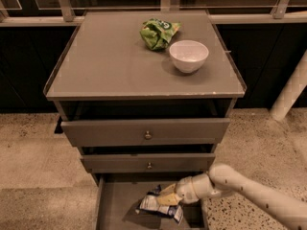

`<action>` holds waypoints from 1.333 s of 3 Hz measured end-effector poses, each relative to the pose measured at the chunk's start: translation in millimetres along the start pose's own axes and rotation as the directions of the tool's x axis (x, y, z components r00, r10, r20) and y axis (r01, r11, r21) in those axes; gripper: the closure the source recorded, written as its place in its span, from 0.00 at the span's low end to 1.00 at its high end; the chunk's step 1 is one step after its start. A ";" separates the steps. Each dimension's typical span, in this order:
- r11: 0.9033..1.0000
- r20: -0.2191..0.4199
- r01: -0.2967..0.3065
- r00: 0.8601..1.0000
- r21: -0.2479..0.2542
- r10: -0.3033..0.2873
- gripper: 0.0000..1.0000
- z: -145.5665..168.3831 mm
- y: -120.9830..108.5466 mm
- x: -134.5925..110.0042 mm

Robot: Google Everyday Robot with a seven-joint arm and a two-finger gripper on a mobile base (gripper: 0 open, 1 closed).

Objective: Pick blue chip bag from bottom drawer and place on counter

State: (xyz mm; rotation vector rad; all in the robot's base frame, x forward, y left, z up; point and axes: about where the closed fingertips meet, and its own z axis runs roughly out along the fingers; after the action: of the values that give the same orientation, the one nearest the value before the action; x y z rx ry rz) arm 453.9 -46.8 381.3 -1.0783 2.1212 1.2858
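The blue chip bag [157, 205] is a crumpled dark foil bag with a white panel, in the open bottom drawer [115, 210] below the two shallower drawers. Its shadow falls on the drawer floor beneath it, so it looks lifted a little. My gripper [165, 199] reaches in from the right on a white arm and is shut on the bag's upper right edge. The counter [110, 61] is the flat grey cabinet top above.
A bright green snack bag [158, 31] and a white bowl [188, 55] sit on the back right of the counter. Two upper drawers with round knobs [147, 135] stick out above the bottom drawer. A white post [290, 92] stands at the right. Speckled floor surrounds the cabinet.
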 end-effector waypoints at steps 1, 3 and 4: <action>0.997 -0.007 0.066 0.998 -0.034 -0.066 1.00 -40.0 33.9 -53.9; 0.990 -0.038 0.129 0.991 -0.065 -0.131 1.00 -67.4 61.1 -103.7; 0.974 0.025 0.204 0.979 -0.097 -0.202 1.00 -83.9 78.1 -125.6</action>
State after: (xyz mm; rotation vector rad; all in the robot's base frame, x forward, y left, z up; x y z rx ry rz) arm 469.9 -50.2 550.5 -1.2857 1.8961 1.3068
